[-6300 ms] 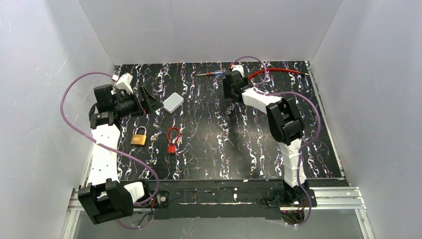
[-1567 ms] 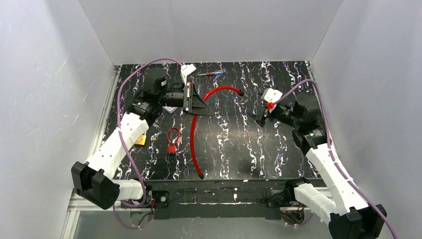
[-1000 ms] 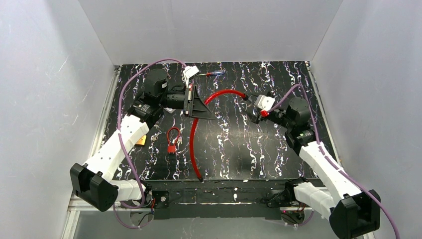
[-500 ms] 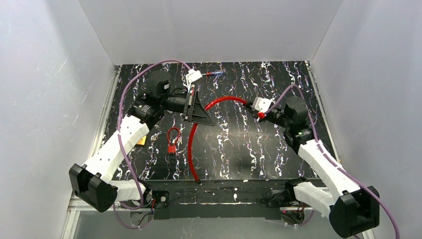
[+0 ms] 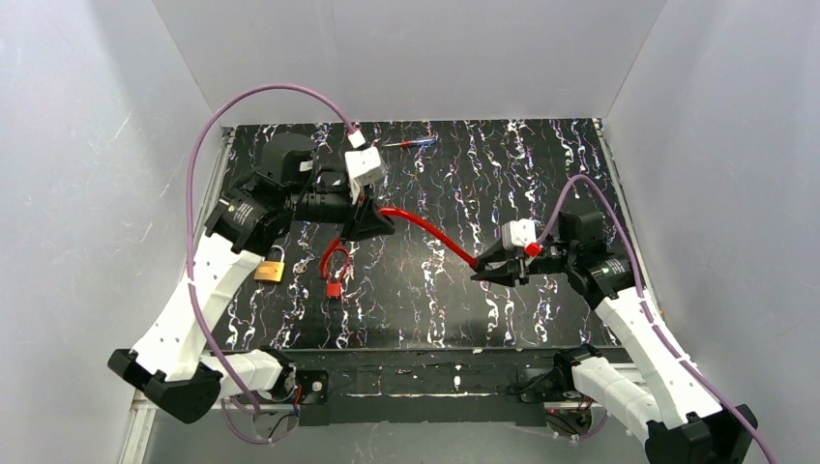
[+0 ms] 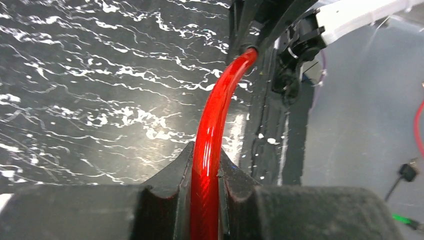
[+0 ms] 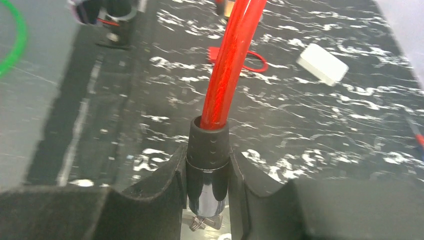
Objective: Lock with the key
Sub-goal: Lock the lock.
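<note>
Left gripper [image 5: 372,217] [image 6: 206,165]: fingers clamped narrow on the red cable lock [image 5: 425,230] [image 6: 215,110], part-way along its cable, at the left middle of the table [image 5: 541,164].
Right gripper [image 5: 486,271] [image 7: 207,165]: fingers pinched on the black end cap [image 7: 208,142] of the cable; a shiny metal tip [image 7: 207,192] pokes out behind the cap, between the fingers.
Red cable lock: held between the two grippers in a shallow curve running from left gripper to right gripper.
Brass padlock [image 5: 270,268]: flat on the table beside the left forearm, nothing gripping it.
Small red padlock [image 5: 335,271] [image 7: 240,55]: on the table just right of the brass one, below the left gripper.
White box [image 7: 322,63]: lying on the table, seen only from the right wrist.
Screwdriver [image 5: 411,143]: at the far edge, well apart from both grippers.
</note>
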